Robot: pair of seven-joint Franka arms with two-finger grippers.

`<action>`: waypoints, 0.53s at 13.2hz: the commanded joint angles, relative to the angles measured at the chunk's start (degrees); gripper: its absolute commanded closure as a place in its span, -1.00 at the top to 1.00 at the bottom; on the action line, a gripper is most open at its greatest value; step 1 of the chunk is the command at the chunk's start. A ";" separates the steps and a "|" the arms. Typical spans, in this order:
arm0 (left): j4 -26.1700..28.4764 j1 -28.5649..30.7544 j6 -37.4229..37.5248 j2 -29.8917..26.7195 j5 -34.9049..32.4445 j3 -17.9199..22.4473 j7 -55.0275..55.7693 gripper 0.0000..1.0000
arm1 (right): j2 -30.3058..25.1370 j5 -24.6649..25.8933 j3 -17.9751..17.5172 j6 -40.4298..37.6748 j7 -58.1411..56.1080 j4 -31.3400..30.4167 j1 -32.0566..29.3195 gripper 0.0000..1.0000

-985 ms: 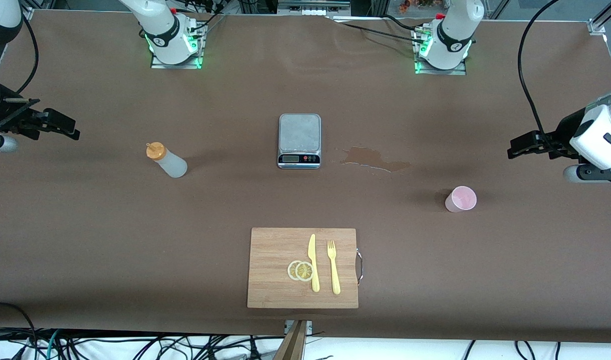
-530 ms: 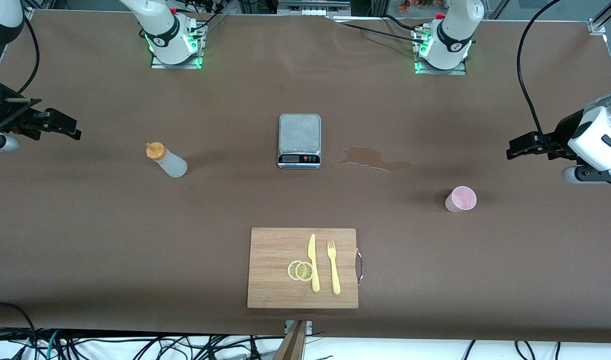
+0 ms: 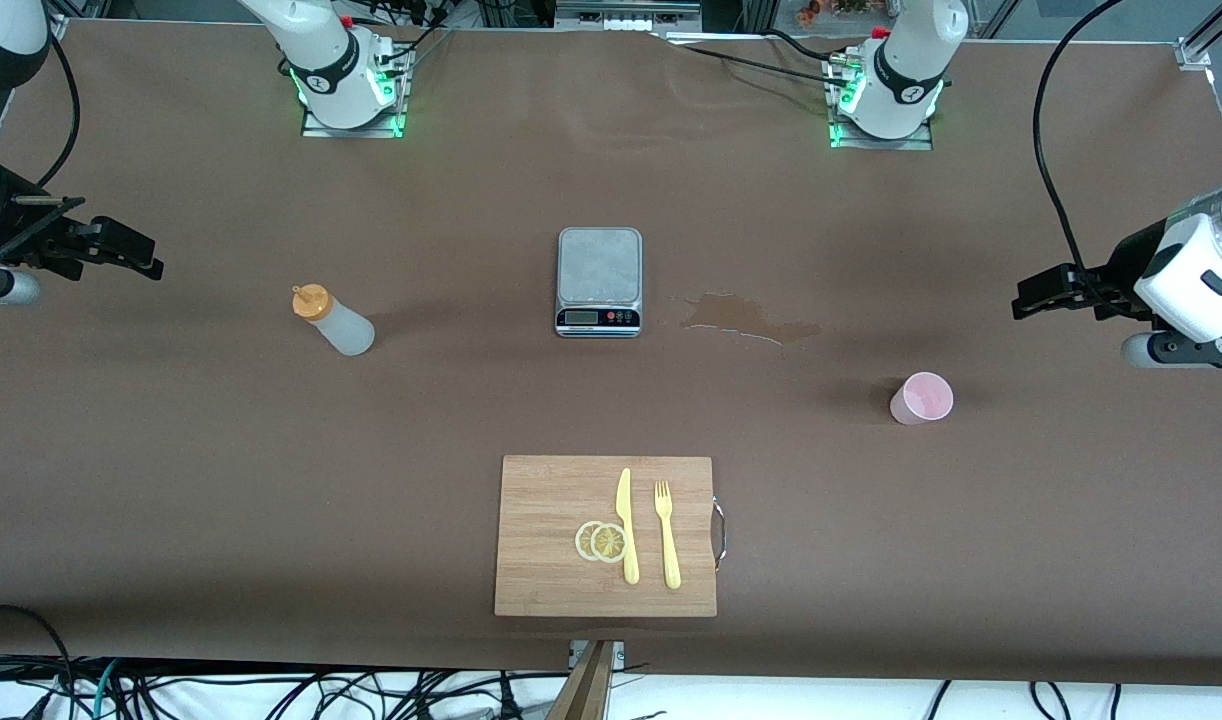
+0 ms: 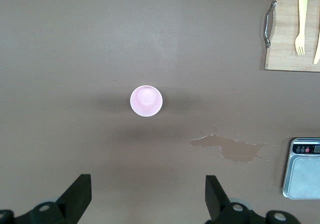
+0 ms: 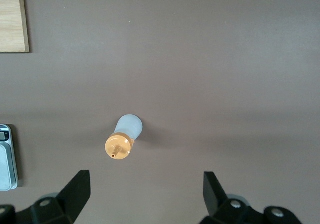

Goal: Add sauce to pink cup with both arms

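The sauce bottle (image 3: 333,320), whitish with an orange nozzle cap, stands upright on the brown table toward the right arm's end. It also shows in the right wrist view (image 5: 125,138). The pink cup (image 3: 922,398) stands upright, mouth up, toward the left arm's end, and shows in the left wrist view (image 4: 146,101). My right gripper (image 3: 151,262) hangs open and empty over the table's end, apart from the bottle; its wrist view shows it too (image 5: 145,194). My left gripper (image 3: 1021,300) hangs open and empty over the other end, apart from the cup; its wrist view shows it too (image 4: 148,199).
A grey scale (image 3: 598,281) sits mid-table, with a brown spill stain (image 3: 751,320) beside it toward the cup. A wooden cutting board (image 3: 541,500) nearer the front camera holds two lemon slices (image 3: 601,541), a yellow knife (image 3: 626,525) and a yellow fork (image 3: 667,533).
Both arms have shifted only very slightly. The bottle, the cup and the other things have not moved.
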State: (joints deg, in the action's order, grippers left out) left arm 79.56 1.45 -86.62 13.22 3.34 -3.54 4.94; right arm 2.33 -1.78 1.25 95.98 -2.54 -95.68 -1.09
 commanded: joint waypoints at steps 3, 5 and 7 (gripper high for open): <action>-0.28 0.30 0.58 0.67 0.79 0.46 -1.42 1.00 | -1.10 0.11 -0.11 -0.09 0.25 -0.83 0.21 1.00; 1.20 1.09 0.31 1.54 0.88 0.72 -1.69 1.00 | -1.02 0.20 -0.11 0.00 0.25 -0.74 0.21 1.00; 2.17 2.06 -0.22 2.86 0.79 0.81 -1.78 1.00 | -1.02 0.20 -0.19 0.00 0.17 -0.74 0.21 1.00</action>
State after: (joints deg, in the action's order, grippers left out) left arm 80.70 2.22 -86.60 14.87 3.34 -2.84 4.94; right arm 2.33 -1.79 1.22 95.97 -2.54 -95.68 -1.08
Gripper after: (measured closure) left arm 0.000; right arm 0.000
